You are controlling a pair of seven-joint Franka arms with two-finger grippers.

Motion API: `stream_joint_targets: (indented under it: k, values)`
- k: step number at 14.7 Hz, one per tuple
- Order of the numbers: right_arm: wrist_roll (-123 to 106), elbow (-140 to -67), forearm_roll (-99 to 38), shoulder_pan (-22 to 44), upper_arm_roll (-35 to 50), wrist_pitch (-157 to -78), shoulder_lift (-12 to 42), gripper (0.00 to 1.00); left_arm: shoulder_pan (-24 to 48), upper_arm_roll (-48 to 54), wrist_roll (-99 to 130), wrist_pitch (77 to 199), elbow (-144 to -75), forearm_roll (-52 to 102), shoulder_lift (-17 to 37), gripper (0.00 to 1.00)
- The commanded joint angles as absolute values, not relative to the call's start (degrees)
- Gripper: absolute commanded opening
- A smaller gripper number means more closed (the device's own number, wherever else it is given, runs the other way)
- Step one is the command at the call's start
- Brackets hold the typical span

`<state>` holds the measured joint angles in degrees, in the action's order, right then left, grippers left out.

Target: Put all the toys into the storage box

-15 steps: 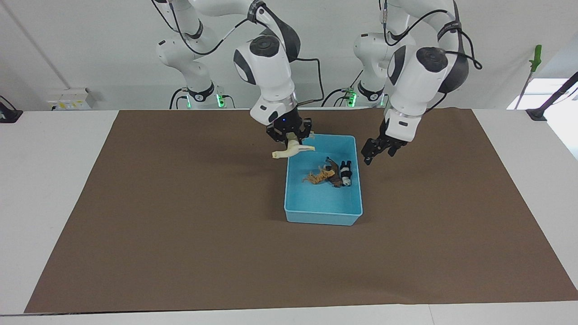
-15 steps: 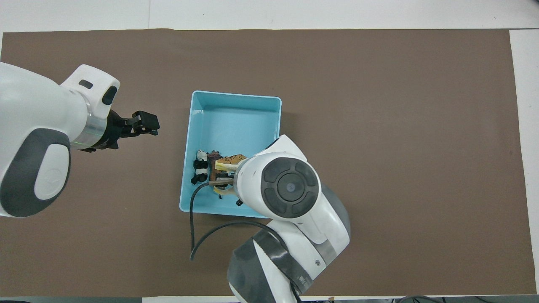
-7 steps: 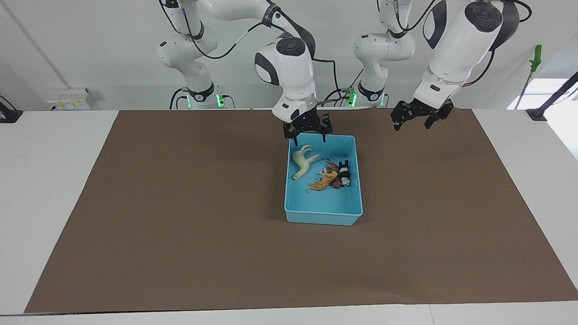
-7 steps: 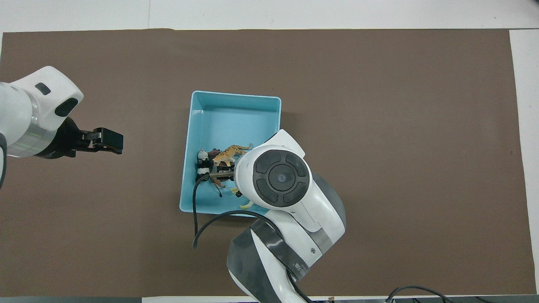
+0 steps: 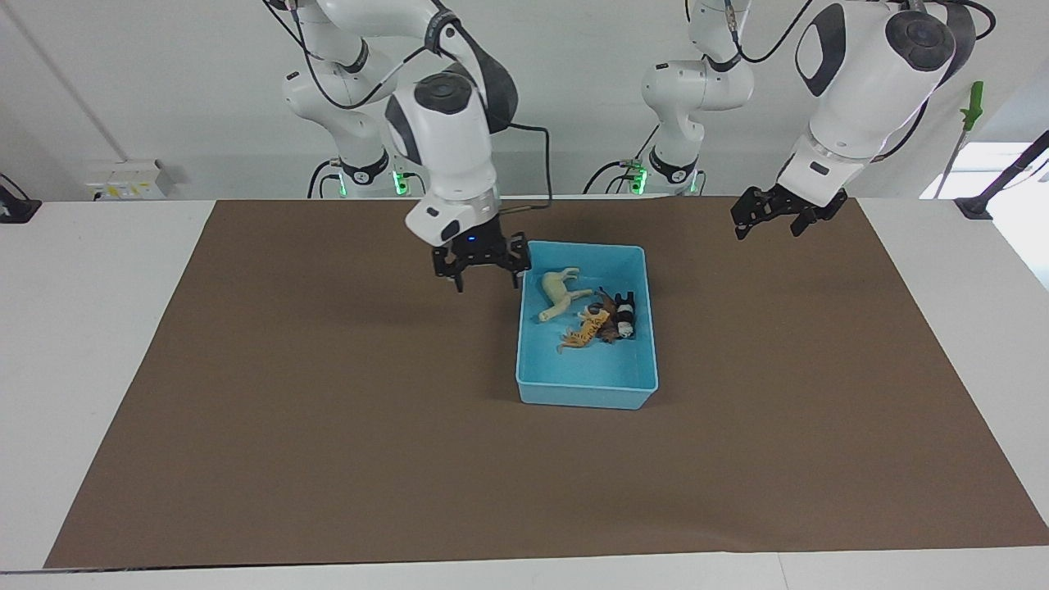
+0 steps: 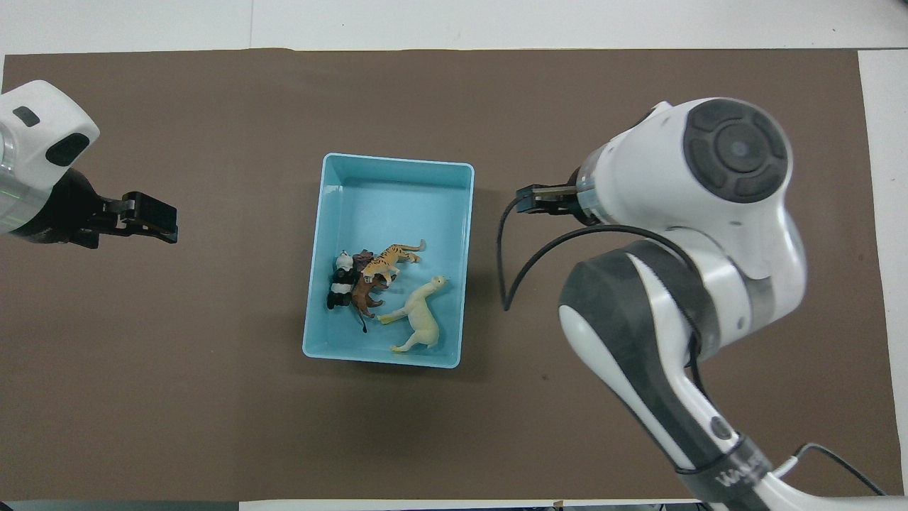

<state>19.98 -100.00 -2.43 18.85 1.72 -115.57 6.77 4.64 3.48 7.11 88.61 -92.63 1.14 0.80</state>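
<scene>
Brown mat before me: all four toys (image 5: 592, 311) lie inside the storage box (image 5: 587, 392). My right gripper (image 5: 483, 268) hangs spread and empty just beside it; my left gripper (image 5: 778, 215), spread, waits well apart.

A large brown rectangular paper mat (image 5: 328, 410) covers most of the white table (image 5: 90, 344), leaving bare white strips along the table's edges. On the table's bare corner at the right arm's end, nearest the robots, sits a pale grey box-shaped unit (image 5: 129, 179) against the wall. At the left arm's end, a green-handled tool (image 5: 972, 105) stands upright by the wall.
</scene>
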Motion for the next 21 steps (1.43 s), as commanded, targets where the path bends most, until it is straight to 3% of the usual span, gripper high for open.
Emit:
stream_joint_targets:
  k: [1, 9, 14, 21]
  values:
    - [12.5, -100.3, -2.7, 13.7, 2.7, -111.0, 1.7, 1.0, 3.4, 4.5, 6.2, 85.4, -88.7, 0.4, 2.6, 1.0]
    - [3.9, -99.2, -1.8, 1.5, 2.1, -92.0, -5.8, 1.0, 5.4, 4.5, 5.5, 83.5, -89.1, 0.9, 1.1, 1.0]
    - [2.7, -88.9, -1.5, -1.1, 1.8, -85.7, -0.4, 1.0, 4.6, 4.7, 5.4, 83.9, -89.1, 1.0, 1.1, 1.0]
    - [2.7, -93.2, -0.2, -4.3, 1.9, -88.6, -2.0, 1.0, 3.4, 6.2, 5.0, 84.8, -88.6, 0.6, 1.4, 1.0]
